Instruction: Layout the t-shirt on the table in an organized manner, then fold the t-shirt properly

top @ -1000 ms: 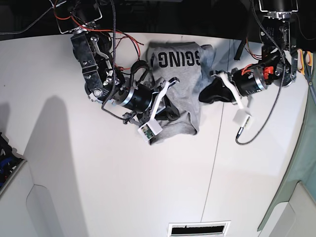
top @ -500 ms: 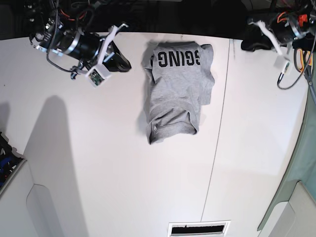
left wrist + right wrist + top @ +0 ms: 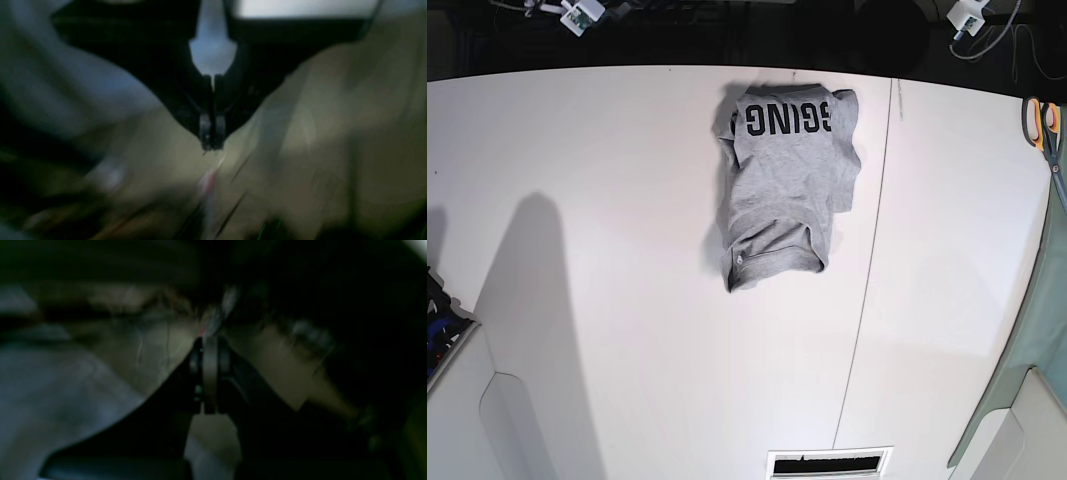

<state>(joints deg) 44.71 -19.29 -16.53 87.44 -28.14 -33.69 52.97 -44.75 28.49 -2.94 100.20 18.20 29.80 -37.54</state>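
The t-shirt (image 3: 784,187) lies alone on the white table (image 3: 607,300), near the far edge and just beside the thin dark seam (image 3: 864,300), folded into a narrow, somewhat uneven bundle with the black lettering on top at the far end. Both arms are away from it — the base view shows only small parts of them at the top corners. In the wrist views the left gripper (image 3: 212,136) and the right gripper (image 3: 209,373) are both clenched with nothing between the jaws; what is behind them is too blurred to name. I judge that the fold is made, perhaps already the last one. If anything is left, it calls for a small correction — to straighten the crooked near end and smooth the edges.
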